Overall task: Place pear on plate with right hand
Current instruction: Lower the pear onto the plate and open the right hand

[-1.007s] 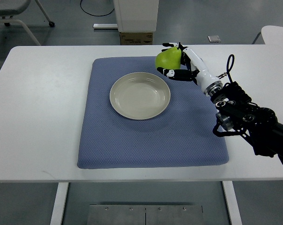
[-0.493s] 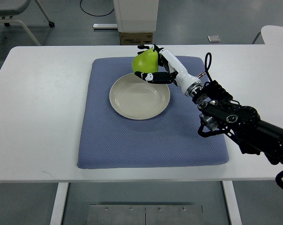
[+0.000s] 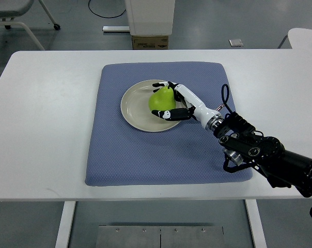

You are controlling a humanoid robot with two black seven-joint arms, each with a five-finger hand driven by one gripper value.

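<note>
Moved down from the mat's upper edge to frame centre, green pear (image 3: 161,99) now over the cream plate (image 3: 134,107), clamped in the right hand (image 3: 172,101), fingers curled around it, dark forearm stretching from lower right, blue mat (image 3: 120,155) beneath.

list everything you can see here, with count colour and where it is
pear: 1, green, over the plate, held in the right hand
plate: 1, cream, on the mat, a little left of its middle
mat: 1, blue, centred on the table
table: 1, white, fills most of the view
second table: 1, white, corner at the top right edge
cardboard box: 1, brown, on the floor beyond the table
white cabinet: 1, top centre, above the box
chair base: 1, grey, top left
small square item: 1, grey, on the floor, top right
right hand: 1, white and black, fingers closed round the pear, arm from the right edge
</note>
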